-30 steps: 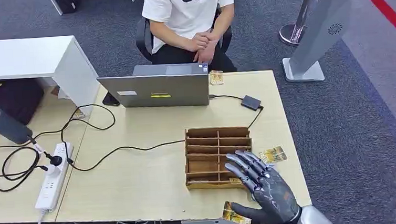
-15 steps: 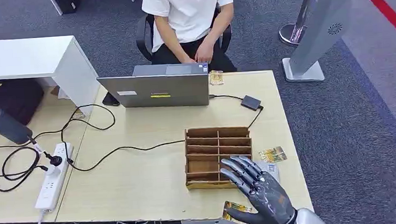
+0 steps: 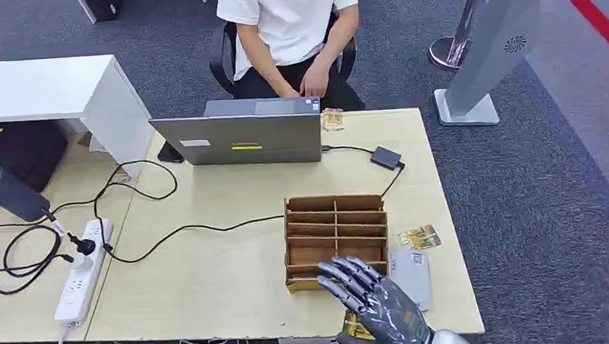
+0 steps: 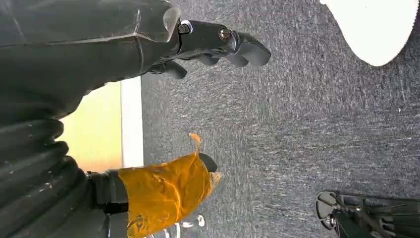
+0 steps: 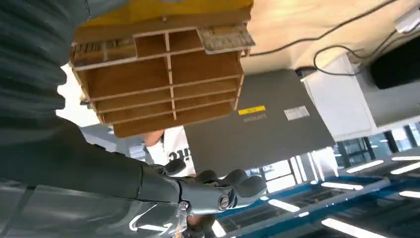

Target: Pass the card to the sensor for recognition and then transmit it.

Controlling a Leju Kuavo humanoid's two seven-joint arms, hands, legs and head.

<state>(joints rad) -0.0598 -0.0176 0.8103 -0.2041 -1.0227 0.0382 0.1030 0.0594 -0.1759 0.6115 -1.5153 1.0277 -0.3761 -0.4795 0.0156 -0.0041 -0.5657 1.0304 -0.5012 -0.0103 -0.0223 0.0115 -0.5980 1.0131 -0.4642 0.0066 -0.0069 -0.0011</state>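
Observation:
A patterned card (image 3: 419,237) lies flat on the table just right of the wooden slotted organizer (image 3: 335,218). Below that card sits a grey flat reader pad (image 3: 411,276). My right hand (image 3: 376,309) hovers over the organizer's near edge with its fingers spread and nothing in them. The right wrist view looks into the organizer (image 5: 163,84), where a card (image 5: 225,37) rests in a near slot. My left hand (image 4: 99,49) hangs beside the table over carpet, its fingers (image 4: 223,44) apart from the taped thumb (image 4: 163,193), holding nothing.
A person (image 3: 291,27) sits behind a grey laptop (image 3: 242,140) at the table's far side, with another card (image 3: 332,120) beside it. A black adapter (image 3: 385,157) and its cable run toward the organizer. A power strip (image 3: 81,268) and cables lie at the left.
My right hand has drawn back toward the table's near edge and to the left, uncovering the grey pad. The person's hands came unclasped in their lap.

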